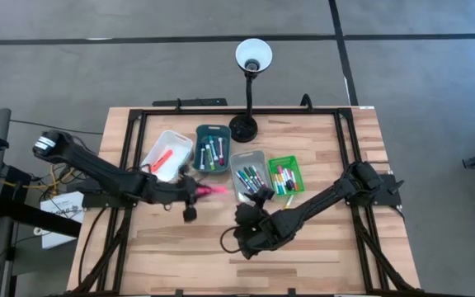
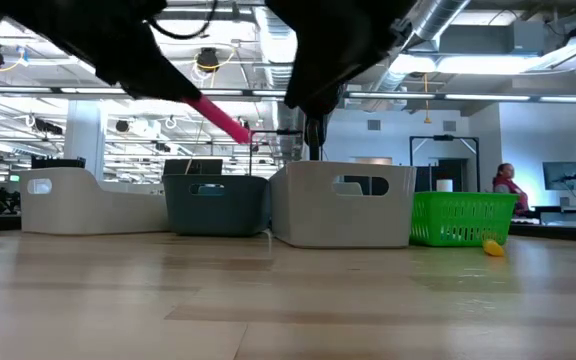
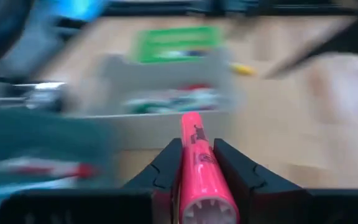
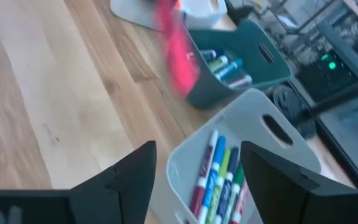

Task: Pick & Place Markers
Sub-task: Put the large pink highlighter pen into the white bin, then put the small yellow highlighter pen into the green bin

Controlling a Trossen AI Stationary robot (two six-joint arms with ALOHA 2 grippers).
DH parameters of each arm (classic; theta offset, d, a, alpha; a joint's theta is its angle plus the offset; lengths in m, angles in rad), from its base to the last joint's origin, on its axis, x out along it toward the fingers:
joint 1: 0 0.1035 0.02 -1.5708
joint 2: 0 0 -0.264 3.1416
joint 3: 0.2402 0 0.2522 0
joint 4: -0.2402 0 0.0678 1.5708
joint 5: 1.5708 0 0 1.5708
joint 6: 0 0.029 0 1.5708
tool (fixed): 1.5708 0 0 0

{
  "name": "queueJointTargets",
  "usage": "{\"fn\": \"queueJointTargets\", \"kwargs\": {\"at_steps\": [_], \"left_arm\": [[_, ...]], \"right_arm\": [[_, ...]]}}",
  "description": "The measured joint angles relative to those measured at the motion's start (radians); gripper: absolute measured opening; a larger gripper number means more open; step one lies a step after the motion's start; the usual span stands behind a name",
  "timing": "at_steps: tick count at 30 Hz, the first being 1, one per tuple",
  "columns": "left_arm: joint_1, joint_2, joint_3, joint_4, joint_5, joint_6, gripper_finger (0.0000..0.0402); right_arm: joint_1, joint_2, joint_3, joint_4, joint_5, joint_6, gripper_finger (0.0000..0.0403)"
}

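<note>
A pink marker (image 1: 213, 190) hangs above the table just left of the grey tray (image 1: 236, 183), with my left gripper (image 1: 198, 191) shut on it. The low view shows this marker (image 2: 220, 118) slanting in the air in front of the trays. Open and with nothing between its fingers, my right gripper (image 4: 197, 168) hovers over the grey tray (image 4: 253, 124), where several markers (image 4: 216, 174) lie. More markers lie in the dark teal tray (image 1: 213, 148) and the green tray (image 1: 285, 175). One red marker (image 1: 163, 157) rests in the white tray (image 1: 177, 140). My left gripper pinches the pink marker's barrel (image 3: 197, 155) between its two fingers (image 3: 166, 165). The marker lies along the fingers, its far end (image 3: 191, 121) sticking out past the fingertips. The fingers come from the table's left, slanting down. The marker is lifted clear of the table.
A desk lamp (image 1: 252, 56) stands behind the trays, its base (image 1: 243, 128) on the table's far side. A yellow marker (image 2: 492, 247) lies loose on the table in front of the green tray (image 2: 458, 218). Bare wood stretches along the near side.
</note>
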Motion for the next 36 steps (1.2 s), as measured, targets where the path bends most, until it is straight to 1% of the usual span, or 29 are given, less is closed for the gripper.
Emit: {"fn": "queueJointTargets", "kwargs": {"at_steps": [3,5,8,9,11,13,18,21,23,27,29,32,36], "left_arm": [[0.001,-0.127,0.000,-0.133,-0.214,0.000,0.0074],[0.010,-0.209,0.000,-0.202,-0.332,0.000,0.0075],[0.037,-0.313,0.000,-0.298,-0.457,-0.011,0.0073],[0.052,-0.338,-0.001,-0.325,-0.488,-0.018,0.0073],[0.090,-0.380,-0.025,-0.340,-0.515,-0.039,0.0074],[0.141,-0.403,-0.071,-0.342,-0.516,-0.084,0.0075],[0.274,-0.397,-0.221,-0.344,-0.425,-0.282,0.0075],[0.329,-0.390,-0.284,-0.344,-0.414,-0.356,0.0076],[0.354,-0.390,-0.307,-0.343,-0.390,-0.374,0.0076],[0.396,-0.390,-0.332,-0.339,-0.272,-0.377,0.0077],[0.407,-0.390,-0.349,-0.341,-0.232,-0.377,0.0079],[0.410,-0.391,-0.371,-0.333,-0.228,-0.384,0.0089],[0.410,-0.392,-0.385,-0.326,-0.228,-0.388,0.0117]], "right_arm": [[0.000,0.000,0.000,-0.036,-0.004,0.052,0.0227],[0.000,0.000,0.000,-0.032,-0.005,0.057,0.0227],[0.000,0.000,0.000,-0.013,-0.009,0.057,0.0227],[0.000,0.000,0.000,-0.006,-0.013,0.058,0.0226],[0.000,0.000,0.000,0.006,-0.034,0.058,0.0225],[-0.001,0.000,0.000,0.014,-0.054,0.058,0.0223],[-0.001,0.000,0.000,0.015,-0.065,0.058,0.0221],[-0.002,0.000,0.000,0.019,-0.065,0.058,0.0221],[-0.002,0.000,0.000,0.019,-0.064,0.058,0.0221],[-0.002,0.000,0.000,0.019,-0.064,0.058,0.0221],[-0.005,0.000,0.000,0.027,-0.064,0.058,0.0221],[-0.008,0.000,0.000,0.057,-0.092,0.059,0.0221],[-0.015,0.000,0.000,0.079,-0.132,0.059,0.0227]]}}
